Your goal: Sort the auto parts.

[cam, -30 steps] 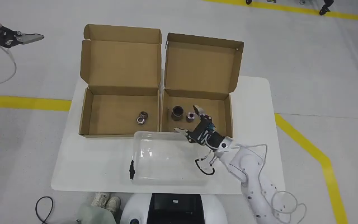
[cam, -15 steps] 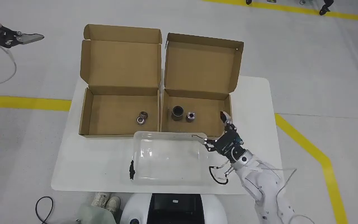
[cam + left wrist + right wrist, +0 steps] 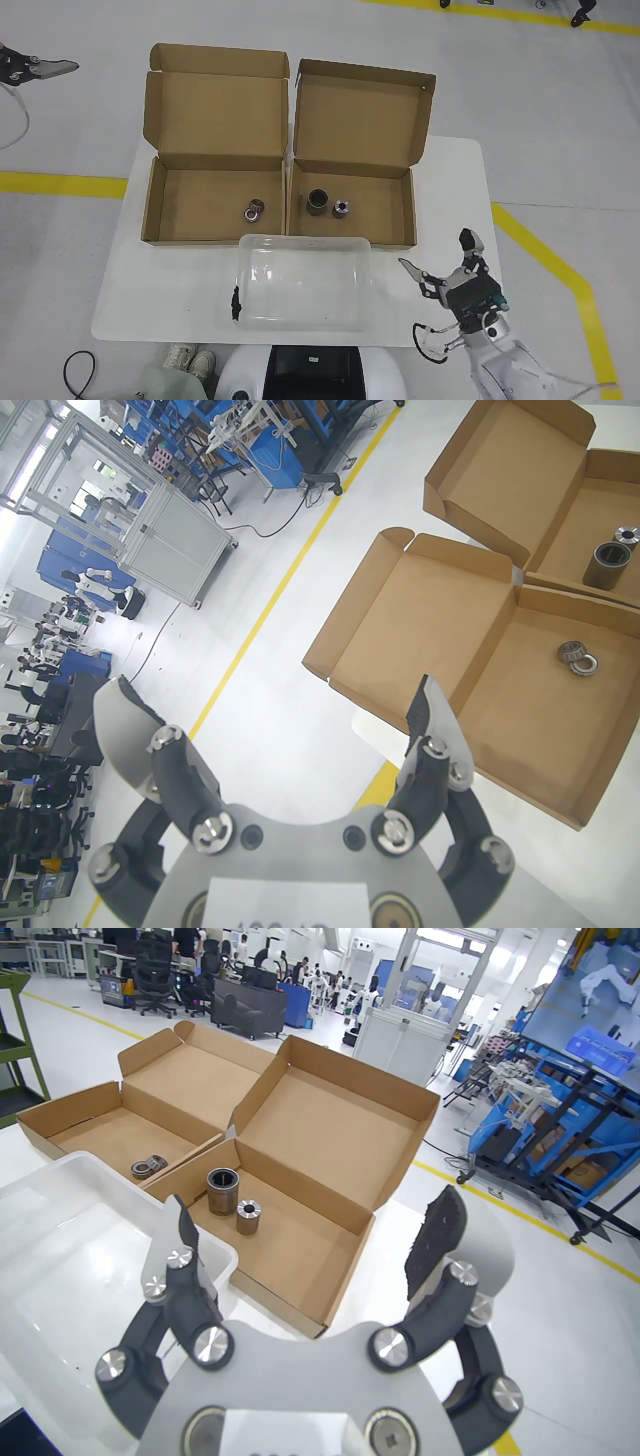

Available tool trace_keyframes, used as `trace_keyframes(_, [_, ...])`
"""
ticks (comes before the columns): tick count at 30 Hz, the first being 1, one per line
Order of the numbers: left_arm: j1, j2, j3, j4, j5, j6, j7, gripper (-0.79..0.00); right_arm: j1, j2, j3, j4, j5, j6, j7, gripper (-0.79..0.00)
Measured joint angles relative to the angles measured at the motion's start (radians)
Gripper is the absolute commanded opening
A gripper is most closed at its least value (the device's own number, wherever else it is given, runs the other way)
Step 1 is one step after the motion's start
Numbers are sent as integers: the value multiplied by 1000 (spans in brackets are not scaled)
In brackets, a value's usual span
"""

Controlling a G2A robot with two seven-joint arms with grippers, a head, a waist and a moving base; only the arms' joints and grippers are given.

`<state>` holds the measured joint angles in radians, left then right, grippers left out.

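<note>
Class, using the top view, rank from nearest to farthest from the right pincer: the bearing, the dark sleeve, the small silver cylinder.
From the right pincer:
1. Small silver cylinder, in the right box.
2. Dark sleeve, beside it, same box.
3. Bearing, in the left box.

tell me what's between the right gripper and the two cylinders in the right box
Top view: past the right gripper, bare table, then the right box wall and bare cardboard floor up to the small cylinder and big cylinder. Nothing else.
</note>
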<state>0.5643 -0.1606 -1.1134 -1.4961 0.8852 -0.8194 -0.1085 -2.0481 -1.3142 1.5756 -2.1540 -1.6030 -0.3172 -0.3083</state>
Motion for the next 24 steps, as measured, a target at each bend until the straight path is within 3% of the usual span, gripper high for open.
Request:
trace_keyframes(6, [0, 0, 0, 0, 0, 0, 0, 0, -109, 3, 48, -65, -2, 53, -68, 0])
trace_keyframes(10, [0, 0, 0, 0, 0, 0, 0, 0, -155, 4, 45, -140, -52, 85, -36, 0])
trace_keyframes(24, [0, 0, 0, 0, 0, 0, 0, -1, -158, 5, 42, -150, -56, 87, -28, 0])
